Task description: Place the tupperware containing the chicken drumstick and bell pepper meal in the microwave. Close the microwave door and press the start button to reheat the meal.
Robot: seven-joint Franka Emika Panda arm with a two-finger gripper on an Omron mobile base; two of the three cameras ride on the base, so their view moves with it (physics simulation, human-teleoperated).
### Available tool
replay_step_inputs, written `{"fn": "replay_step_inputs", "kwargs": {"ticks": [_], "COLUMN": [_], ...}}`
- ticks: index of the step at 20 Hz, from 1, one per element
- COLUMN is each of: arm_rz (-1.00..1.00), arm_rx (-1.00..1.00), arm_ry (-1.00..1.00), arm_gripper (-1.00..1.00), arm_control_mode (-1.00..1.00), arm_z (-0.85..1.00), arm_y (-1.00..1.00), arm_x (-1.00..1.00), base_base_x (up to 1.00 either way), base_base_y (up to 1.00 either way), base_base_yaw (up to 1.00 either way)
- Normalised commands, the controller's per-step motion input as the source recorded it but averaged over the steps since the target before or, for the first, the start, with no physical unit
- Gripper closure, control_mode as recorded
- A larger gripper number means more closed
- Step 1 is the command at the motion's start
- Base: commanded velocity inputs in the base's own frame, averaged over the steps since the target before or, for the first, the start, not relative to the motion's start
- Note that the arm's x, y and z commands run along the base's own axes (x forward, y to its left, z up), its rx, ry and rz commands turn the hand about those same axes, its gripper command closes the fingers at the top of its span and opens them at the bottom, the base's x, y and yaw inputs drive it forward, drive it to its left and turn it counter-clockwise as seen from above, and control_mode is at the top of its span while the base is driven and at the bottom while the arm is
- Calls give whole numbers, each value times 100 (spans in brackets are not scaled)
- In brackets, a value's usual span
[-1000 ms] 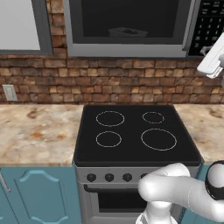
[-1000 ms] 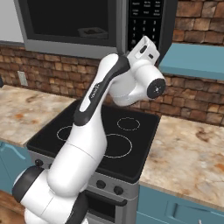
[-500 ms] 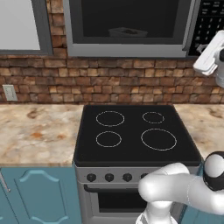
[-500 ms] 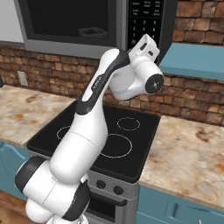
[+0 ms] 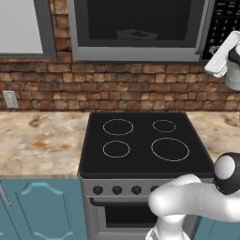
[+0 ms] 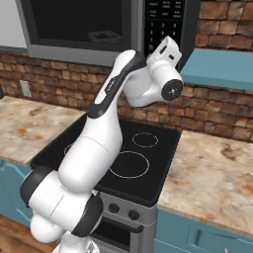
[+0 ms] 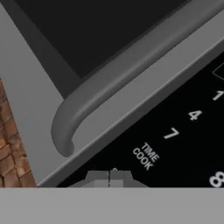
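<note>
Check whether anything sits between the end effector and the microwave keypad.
Nothing visible does. The shut end effector points straight at the keypad, near the TIME COOK label, with only open space between. The door handle lies off to one side, on the closed door.

Jaws up at keypad, right end of microwave. Door shut, left of jaws; handle between window and keypad. Container inside, behind door. Stove below jaws, table on both sides.
</note>
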Motion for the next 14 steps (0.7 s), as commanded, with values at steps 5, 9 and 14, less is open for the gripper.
{"fn": "replay_step_inputs", "kwargs": {"ticks": [5,9,14], "arm_rz": [-8,-10,-13], "arm_rx": [-5,-9,-13], "arm_ry": [0,0,2], "arm_gripper": [100,100,100], "arm_control_mode": [-100,-100,-100], "arm_z": [-1,-14,-9], "arm_y": [-4,0,-1], "arm_x": [38,42,48], "base_base_x": [0,0,0], "base_base_y": [0,0,0], "base_base_yaw": [0,0,0]}}
